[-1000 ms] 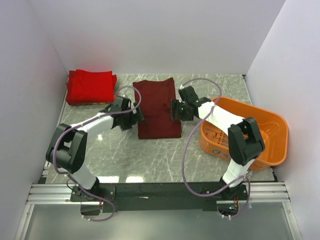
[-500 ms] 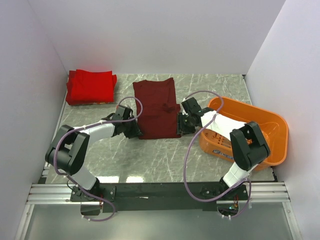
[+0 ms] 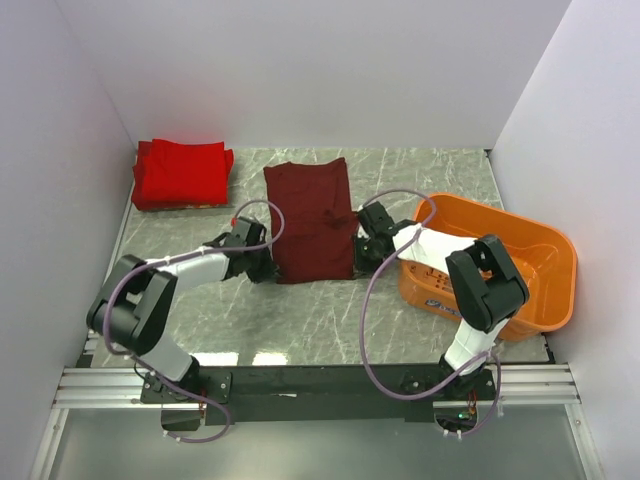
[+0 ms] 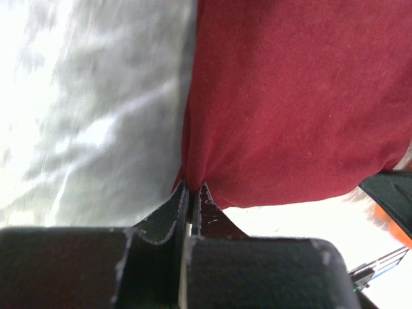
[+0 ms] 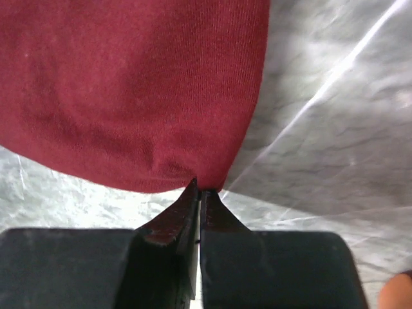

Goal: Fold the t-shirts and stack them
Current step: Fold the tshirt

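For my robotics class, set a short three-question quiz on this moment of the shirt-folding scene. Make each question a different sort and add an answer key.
1. True or false: the maroon t-shirt lies inside the orange basket.
2. Multiple choice: in the top view, where on the table is the stack of red t-shirts? A) near right corner B) far left corner C) centre
3. Short answer: what are the left gripper and right gripper each shut on?

Key
1. False; it lies flat on the table beside the basket.
2. B
3. A near corner of the maroon t-shirt, one corner each.
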